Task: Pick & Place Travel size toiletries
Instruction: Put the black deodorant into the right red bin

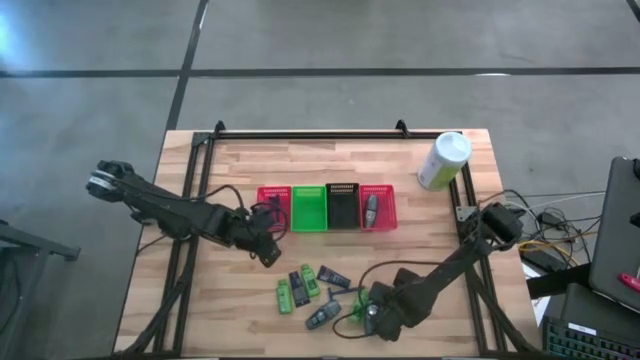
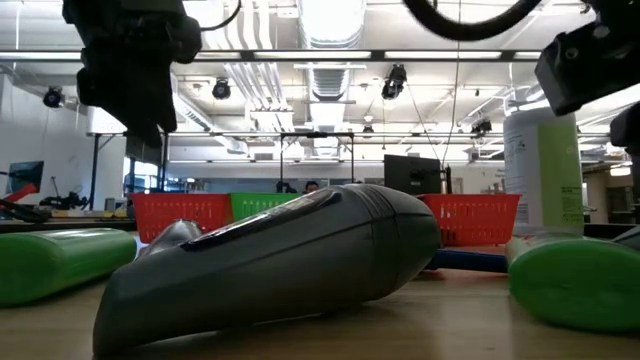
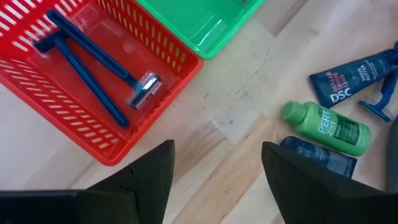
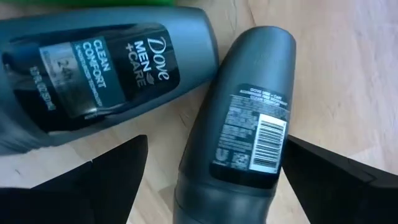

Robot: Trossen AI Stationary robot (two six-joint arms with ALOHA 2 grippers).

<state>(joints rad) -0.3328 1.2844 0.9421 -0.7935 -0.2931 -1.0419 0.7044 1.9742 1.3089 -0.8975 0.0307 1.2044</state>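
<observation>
Second grey bottle crowds right hand

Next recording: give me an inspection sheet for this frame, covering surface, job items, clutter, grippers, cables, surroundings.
Surface: wooden table, black rails along its edges.
Job items: two razors in the left red basket; one grey bottle in the right red basket; loose pile near the front edge.
Clutter: white-and-green canister at the back right.
Grippers: left gripper open over bare wood; right gripper open astride a grey deodorant.
Cables: bundle off the right edge.
Surroundings: grey floor, laptop at right.
</observation>
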